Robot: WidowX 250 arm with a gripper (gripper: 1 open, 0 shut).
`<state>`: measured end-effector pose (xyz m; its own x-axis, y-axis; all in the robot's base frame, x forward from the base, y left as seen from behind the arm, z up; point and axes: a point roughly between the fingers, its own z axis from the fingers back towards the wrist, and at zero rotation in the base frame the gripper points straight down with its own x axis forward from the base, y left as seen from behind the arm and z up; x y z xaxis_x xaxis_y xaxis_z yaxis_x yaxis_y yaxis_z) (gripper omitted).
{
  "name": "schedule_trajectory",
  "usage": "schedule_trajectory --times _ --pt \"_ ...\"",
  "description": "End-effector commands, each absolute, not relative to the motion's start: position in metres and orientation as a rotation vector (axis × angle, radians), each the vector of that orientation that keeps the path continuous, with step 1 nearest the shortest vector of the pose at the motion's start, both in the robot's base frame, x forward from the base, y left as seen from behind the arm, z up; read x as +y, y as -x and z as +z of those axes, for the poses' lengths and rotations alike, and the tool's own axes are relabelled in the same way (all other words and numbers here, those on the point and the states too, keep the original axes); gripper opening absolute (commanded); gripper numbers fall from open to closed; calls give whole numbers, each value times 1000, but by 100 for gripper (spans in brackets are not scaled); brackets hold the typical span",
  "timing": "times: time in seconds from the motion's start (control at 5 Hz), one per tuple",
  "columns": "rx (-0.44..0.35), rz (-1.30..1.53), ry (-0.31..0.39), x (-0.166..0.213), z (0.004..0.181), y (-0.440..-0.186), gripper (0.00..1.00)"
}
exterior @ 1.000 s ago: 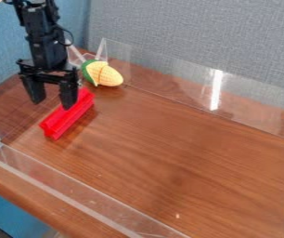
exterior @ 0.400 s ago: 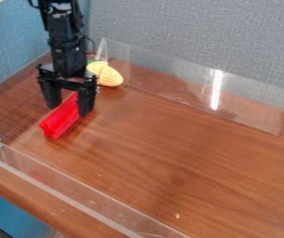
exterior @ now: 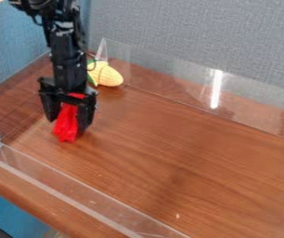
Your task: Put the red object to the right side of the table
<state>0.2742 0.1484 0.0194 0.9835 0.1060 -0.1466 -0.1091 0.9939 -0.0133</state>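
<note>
The red object [exterior: 67,125] is a bright red block lying on the left part of the dark wood-grain table [exterior: 182,158]. My gripper [exterior: 69,117] points straight down over it, closed, with one black finger on each side of the block's far half. That half is visible between the fingers [exterior: 49,108]; the near end shows below them. The fingers grip the block.
A yellow-green corn toy [exterior: 105,73] lies just behind the gripper near the back wall. Low clear acrylic walls [exterior: 213,85] edge the table at the back, right and front. Bare wood stretches across the middle and right.
The gripper has moved right and toward the camera and come down, from beside the block's far end to straddling the block. It has closed on the block. The block has turned.
</note>
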Motion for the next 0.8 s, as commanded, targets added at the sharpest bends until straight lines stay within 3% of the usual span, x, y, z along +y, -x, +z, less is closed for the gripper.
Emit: schedule_trajectory --times 0.0,0.4,0.6 --pt "98 179 8 168 43 -270 100" --pt "59 263 51 178 64 -264 100" --pt "76 241 47 175 56 -260 100"
